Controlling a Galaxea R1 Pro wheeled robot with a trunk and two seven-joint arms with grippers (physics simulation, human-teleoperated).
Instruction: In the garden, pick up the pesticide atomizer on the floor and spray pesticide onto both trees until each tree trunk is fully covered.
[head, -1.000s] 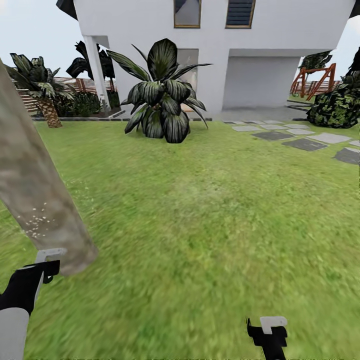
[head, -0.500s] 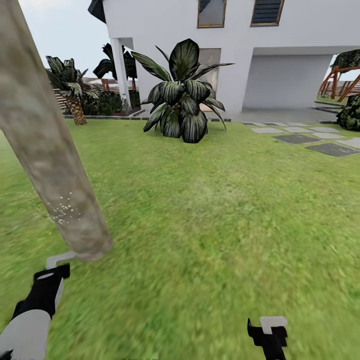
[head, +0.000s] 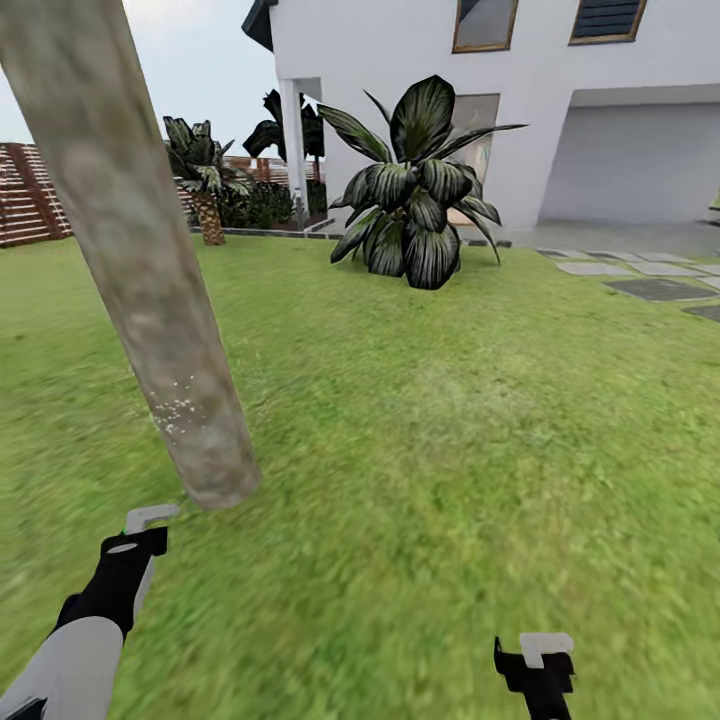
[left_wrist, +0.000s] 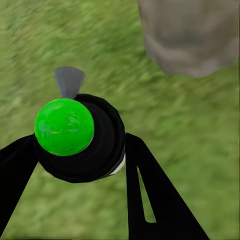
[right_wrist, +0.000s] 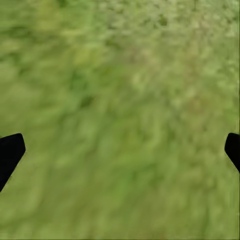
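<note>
Your left gripper (left_wrist: 80, 150) clenched on atomizer (left_wrist: 75, 135), nozzle near tree trunk (head: 140, 260) base. Your right gripper (right_wrist: 120, 150) released, wide over bare grass (head: 450, 450).

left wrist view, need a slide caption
Left gripper holding the green-capped atomizer above grass, near the tree trunk.

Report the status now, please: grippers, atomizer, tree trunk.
Left gripper shut on atomizer, nozzle toward tree trunk. Right gripper open, over grass. Small patch of white specks low on trunk. Nothing in the way.
</note>
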